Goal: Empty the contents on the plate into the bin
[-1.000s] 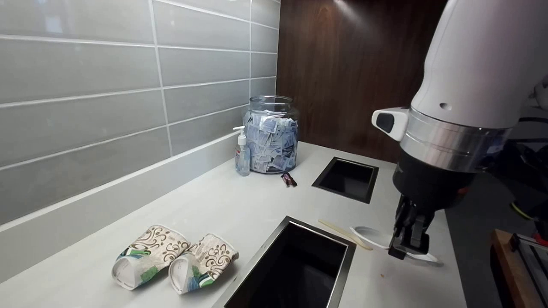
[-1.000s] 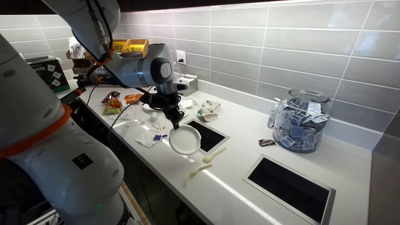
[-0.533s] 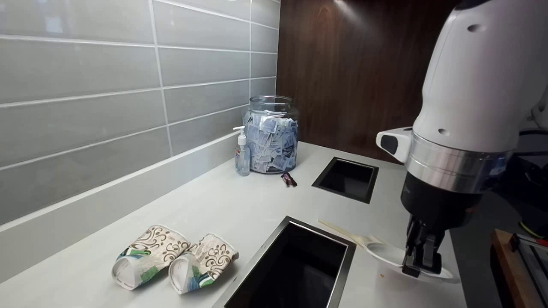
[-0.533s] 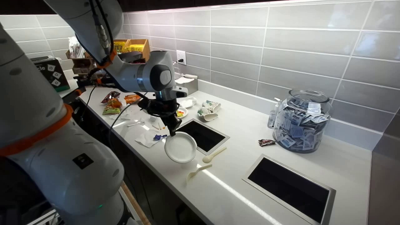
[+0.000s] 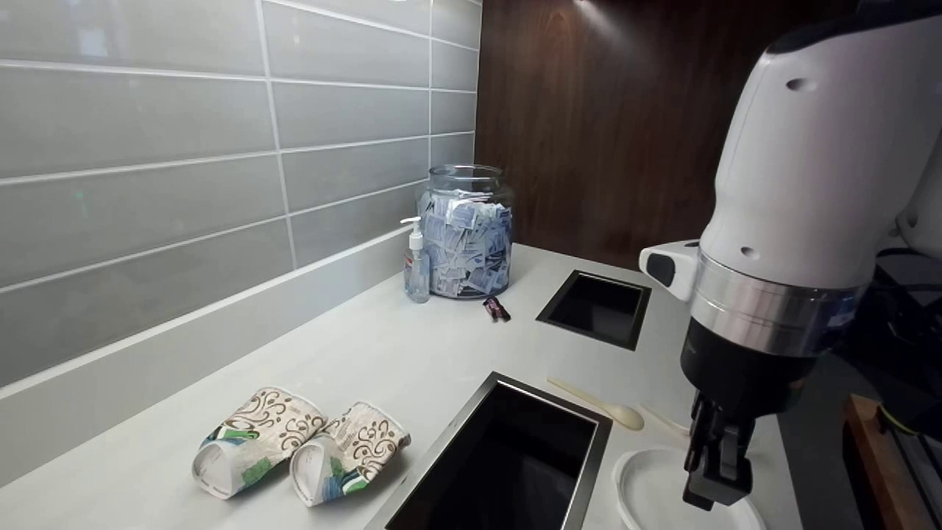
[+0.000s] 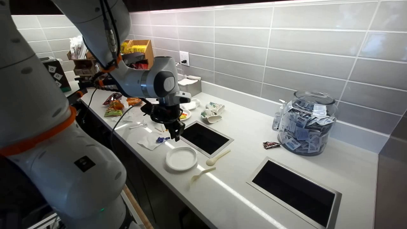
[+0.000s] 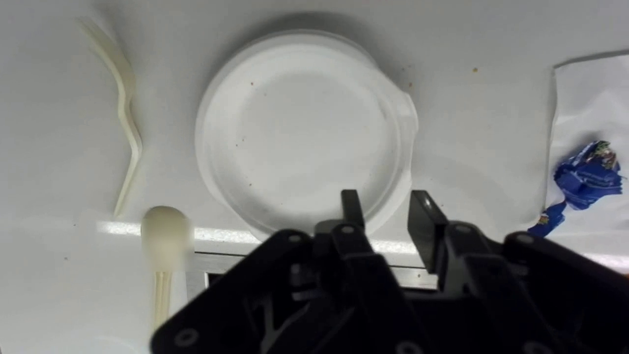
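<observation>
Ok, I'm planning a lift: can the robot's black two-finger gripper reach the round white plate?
Probably yes: the gripper hangs open near the plate; in the wrist view the rim shows between the jaws, nothing visibly blocking.

Plate (image 7: 304,132): round, white, shallow; rim bulges outward at right in wrist view. Lies face up on counter (image 6: 244,127), just right of bin (image 5: 511,460) in exterior view. Few tiny specks (image 7: 252,83) on plate. Bin: dark rectangular opening, metal rim.

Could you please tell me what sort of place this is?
Probably a kitchenette or break room, judging by the tiled wall, a spoon on the countertop, and the jar of small packets.
</observation>
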